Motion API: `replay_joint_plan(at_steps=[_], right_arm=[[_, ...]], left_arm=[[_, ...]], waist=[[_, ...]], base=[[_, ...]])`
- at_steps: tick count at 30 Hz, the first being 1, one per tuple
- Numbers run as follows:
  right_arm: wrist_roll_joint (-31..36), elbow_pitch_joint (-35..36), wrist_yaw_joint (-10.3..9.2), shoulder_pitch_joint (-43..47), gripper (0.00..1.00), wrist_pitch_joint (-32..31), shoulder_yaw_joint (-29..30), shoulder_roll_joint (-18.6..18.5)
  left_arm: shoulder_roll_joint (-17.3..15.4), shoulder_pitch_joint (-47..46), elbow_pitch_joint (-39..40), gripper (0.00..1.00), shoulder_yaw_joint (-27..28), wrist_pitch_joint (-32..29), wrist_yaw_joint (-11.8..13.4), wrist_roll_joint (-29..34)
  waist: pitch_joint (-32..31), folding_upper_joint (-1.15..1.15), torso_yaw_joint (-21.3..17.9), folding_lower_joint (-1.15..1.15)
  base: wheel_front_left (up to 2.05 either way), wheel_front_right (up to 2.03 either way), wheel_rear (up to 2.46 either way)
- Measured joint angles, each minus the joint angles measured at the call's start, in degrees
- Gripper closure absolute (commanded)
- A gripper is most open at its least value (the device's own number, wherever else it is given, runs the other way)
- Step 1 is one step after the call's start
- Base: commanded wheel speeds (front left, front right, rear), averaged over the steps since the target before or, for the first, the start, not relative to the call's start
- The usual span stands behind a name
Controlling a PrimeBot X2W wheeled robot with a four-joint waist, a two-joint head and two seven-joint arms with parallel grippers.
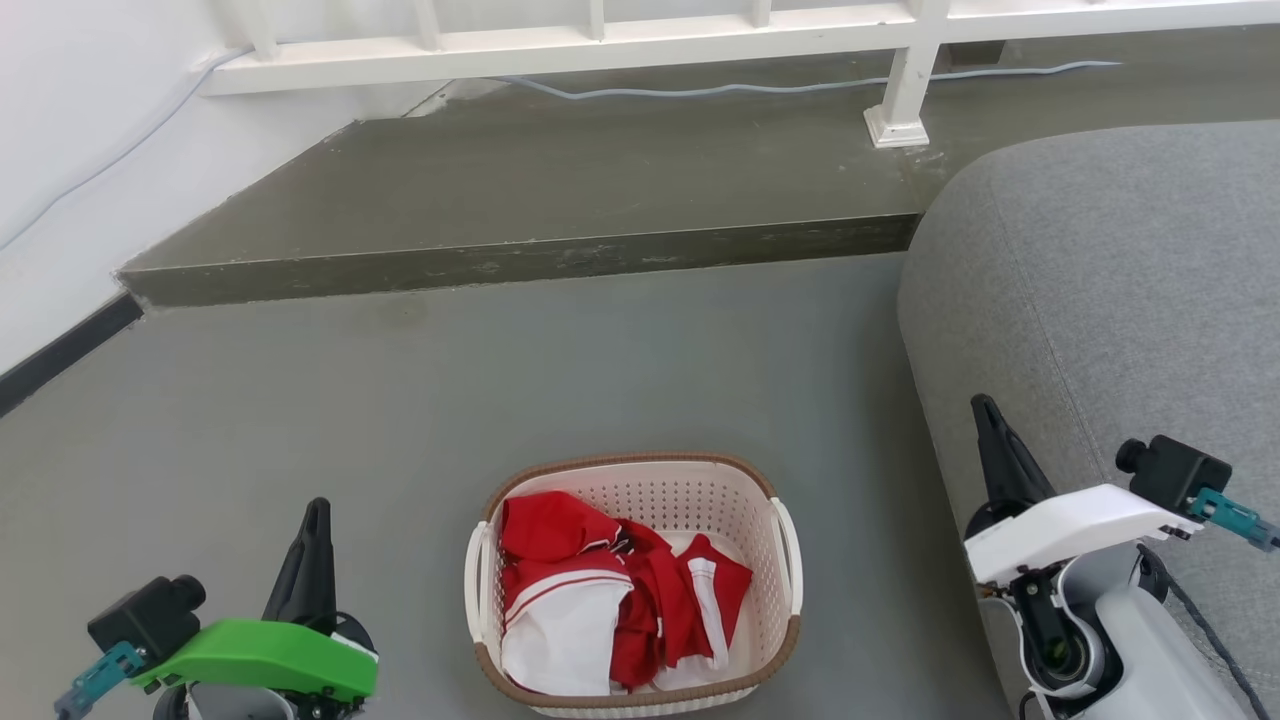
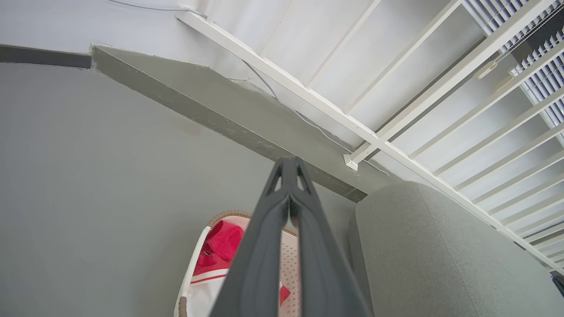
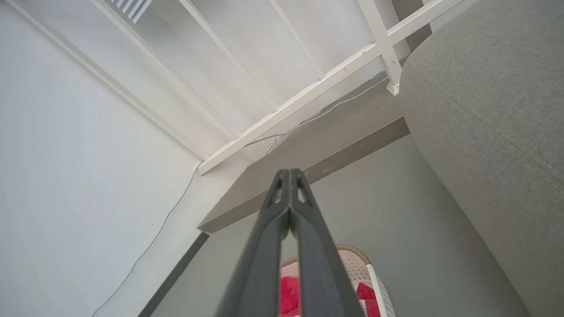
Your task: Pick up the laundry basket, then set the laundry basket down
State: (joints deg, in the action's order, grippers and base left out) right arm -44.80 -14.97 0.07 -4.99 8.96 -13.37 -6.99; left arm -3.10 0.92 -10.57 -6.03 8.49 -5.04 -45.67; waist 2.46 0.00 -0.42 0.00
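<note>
The laundry basket (image 1: 765, 560) stands on the grey floor at the bottom middle of the head view, cream-white and perforated with a brown rim, holding red and white clothes. Its white handles sit on the left and right sides. My left gripper (image 1: 316, 508) hovers to the basket's left, shut and empty, well apart from it. To the right, in front of the sofa, my right gripper (image 1: 984, 402) is also shut with nothing held. The left wrist view shows the basket (image 2: 190, 268) partly behind the closed left gripper (image 2: 288, 162). Part of the basket (image 3: 358, 263) shows below the closed right gripper (image 3: 288, 172).
A grey sofa (image 1: 1110, 290) fills the right side, close to the basket. A raised concrete step (image 1: 520, 260) crosses behind, with a white railing (image 1: 900, 95) and a cable on it. A white wall (image 1: 70, 130) stands at the left. Open floor lies between the basket and the step.
</note>
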Motion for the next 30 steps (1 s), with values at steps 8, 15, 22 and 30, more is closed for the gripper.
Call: replay_joint_plan(at_steps=[8, 15, 22, 30], right_arm=[[-5.6, 0.0, 0.68, 0.0, 1.00, -1.5, 2.0, 0.2], [-10.6, 0.0, 1.43, 0.0, 1.00, -2.8, 3.9, 0.4], [-15.5, -0.1, 1.94, 0.0, 1.00, -4.1, 5.7, 0.8], [-21.1, -0.2, 2.93, 0.0, 1.00, -5.7, 7.7, 1.2]], left_arm=[[0.0, -0.1, -0.5, 1.00, 0.8, -1.5, -0.1, -5.2], [0.0, -0.1, -1.1, 1.00, 2.0, -2.9, -0.5, -10.1], [0.0, -0.6, -1.7, 1.00, 2.6, -4.5, -0.5, -14.8], [0.0, -1.2, -2.1, 1.00, 3.9, -5.9, -0.6, -20.0]], waist=[[-0.3, 0.00, 0.1, 0.00], [-0.5, 0.00, 0.1, 0.00], [-0.7, 0.00, 0.1, 0.00], [-1.0, 0.00, 0.2, 0.00]], base=[[0.00, 0.00, 0.00], [0.00, 0.00, 0.00], [0.00, 0.00, 0.00], [0.00, 0.00, 0.00]])
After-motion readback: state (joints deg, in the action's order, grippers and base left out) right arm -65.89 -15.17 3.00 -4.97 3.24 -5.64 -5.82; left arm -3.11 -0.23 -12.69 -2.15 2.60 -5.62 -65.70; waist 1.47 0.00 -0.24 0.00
